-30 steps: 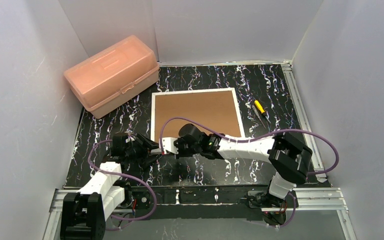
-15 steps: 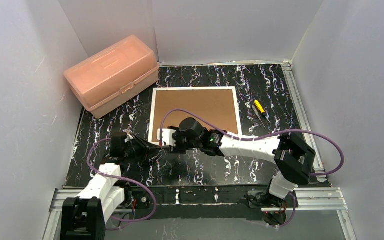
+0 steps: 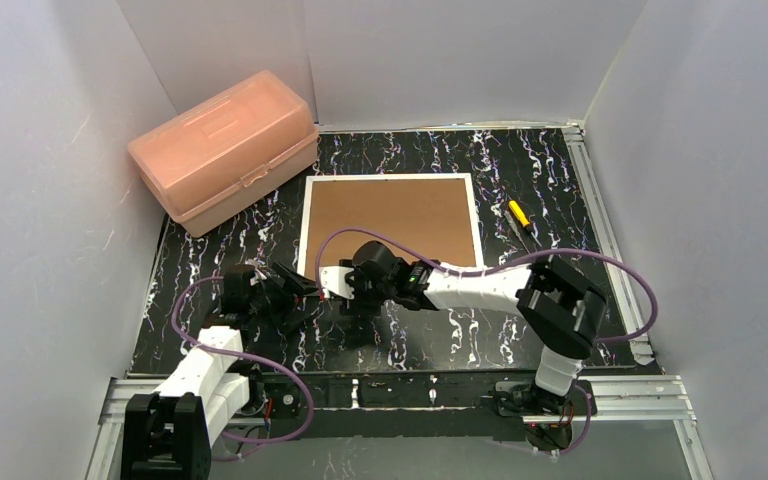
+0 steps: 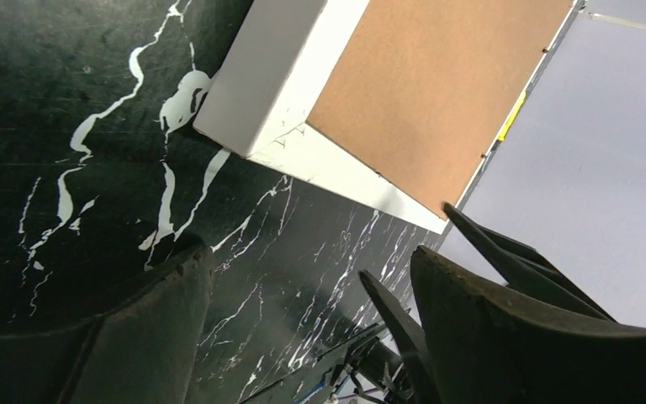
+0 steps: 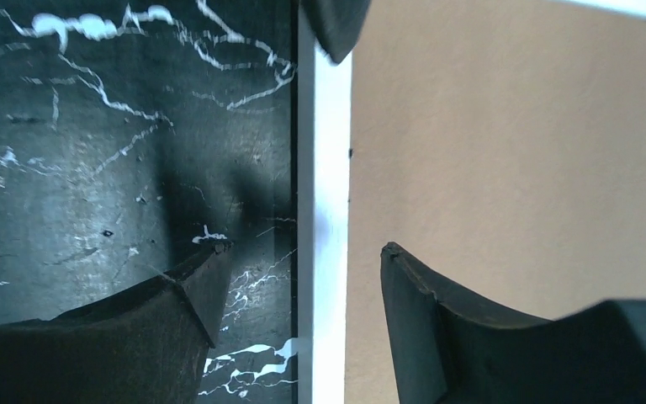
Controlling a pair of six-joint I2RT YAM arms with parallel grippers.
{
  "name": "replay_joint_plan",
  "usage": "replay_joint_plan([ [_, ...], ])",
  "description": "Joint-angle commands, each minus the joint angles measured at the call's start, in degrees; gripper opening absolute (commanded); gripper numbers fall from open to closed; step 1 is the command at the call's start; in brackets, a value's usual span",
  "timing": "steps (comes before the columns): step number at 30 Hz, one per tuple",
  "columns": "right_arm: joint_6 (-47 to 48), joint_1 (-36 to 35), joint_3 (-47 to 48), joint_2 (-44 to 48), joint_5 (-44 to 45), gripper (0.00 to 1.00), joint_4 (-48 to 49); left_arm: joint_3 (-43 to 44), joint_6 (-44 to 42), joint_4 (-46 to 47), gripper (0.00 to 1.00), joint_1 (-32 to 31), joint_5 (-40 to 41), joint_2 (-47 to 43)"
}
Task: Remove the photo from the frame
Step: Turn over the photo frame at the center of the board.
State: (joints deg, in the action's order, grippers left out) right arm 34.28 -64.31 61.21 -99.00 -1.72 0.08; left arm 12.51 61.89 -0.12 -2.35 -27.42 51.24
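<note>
The frame lies back up on the dark marbled table, its brown backing board ringed by a thin white border. The photo is hidden beneath that board. My right gripper hovers at the frame's near-left corner. In the right wrist view it is open astride the white border, with one finger over the table and the other over the board. My left gripper sits just left of that corner. It is open with only table between its fingers, and the frame's corner lies ahead of it.
A pink plastic box stands at the back left, close to the frame's far-left corner. A yellow-handled screwdriver lies right of the frame. White walls close in the table on three sides, and metal rails run along the right and near edges.
My right gripper has opened. The frame has settled flat, slightly farther back. My left gripper has opened a little wider.
</note>
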Motion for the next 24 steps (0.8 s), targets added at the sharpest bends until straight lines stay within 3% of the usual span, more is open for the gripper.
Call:
replay_joint_plan([
  [1, 0.36, 1.36, 3.19, -2.59, -1.77, 0.73, -1.86, -1.24, 0.88, 3.62, 0.85, 0.20, 1.06, 0.07],
  [11, 0.73, 3.43, 6.06, -9.37, -4.99, 0.62, -1.56, -5.48, 3.34, 5.13, 0.88, 0.17, 8.14, -5.86],
  [15, 1.45, 3.45, 7.99, -12.35, -3.85, 0.49, -2.87, -5.45, 3.04, 7.35, 0.88, 0.16, 8.38, -1.69],
  [20, 1.52, 3.44, 8.78, -14.61, -2.11, 0.49, -1.99, -6.61, 4.10, 18.88, 0.88, 0.23, 7.21, 5.97],
  [24, 1.34, 3.40, 9.85, -16.19, -2.84, 0.46, -1.72, -5.35, 3.55, 21.03, 0.88, 0.23, 8.08, 9.29],
])
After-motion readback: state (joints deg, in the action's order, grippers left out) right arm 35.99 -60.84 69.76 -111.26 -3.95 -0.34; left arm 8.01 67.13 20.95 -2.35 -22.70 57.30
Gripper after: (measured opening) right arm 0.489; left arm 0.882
